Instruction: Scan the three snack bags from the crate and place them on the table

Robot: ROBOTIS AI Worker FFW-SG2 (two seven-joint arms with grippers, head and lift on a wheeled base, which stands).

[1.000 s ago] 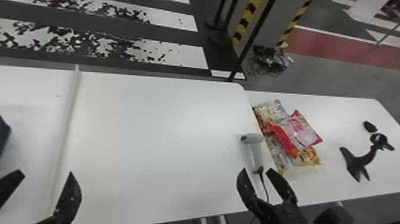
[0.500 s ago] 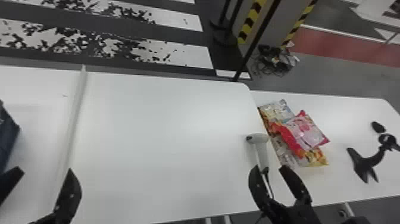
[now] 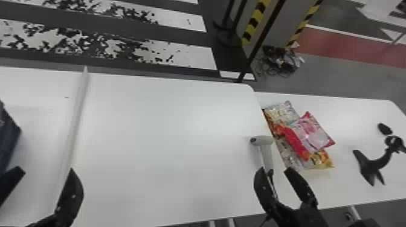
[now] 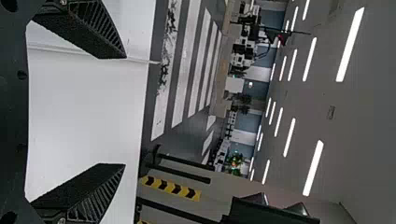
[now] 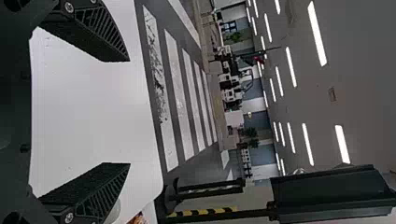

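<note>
My left gripper (image 3: 48,172) stands open over the table's left part in the head view; the left wrist view has the same gripper (image 4: 125,111) with its fingers wide apart. At the table's right my right gripper (image 3: 274,170) is open just in front of the white scanner (image 3: 265,151), nothing held; its own wrist view shows the gripper (image 5: 130,112) spread too. Several snack bags lie in an overlapping pile right of the scanner: a pink and red bag (image 3: 311,132) on top, a silvery and yellow one (image 3: 281,113) beneath. A dark blue crate (image 3: 9,135) is partly in view at the left edge.
A white table (image 3: 157,135) spans the front, with a raised white strip (image 3: 77,120) across its left part. A black stand (image 3: 374,163) lies on the right-hand table (image 3: 356,120). Striped posts stand beyond the far edge.
The head view has shifted left, so more of the crate shows and the table, scanner and bags sit farther right. The right gripper also sits farther right in view; both grippers stay open.
</note>
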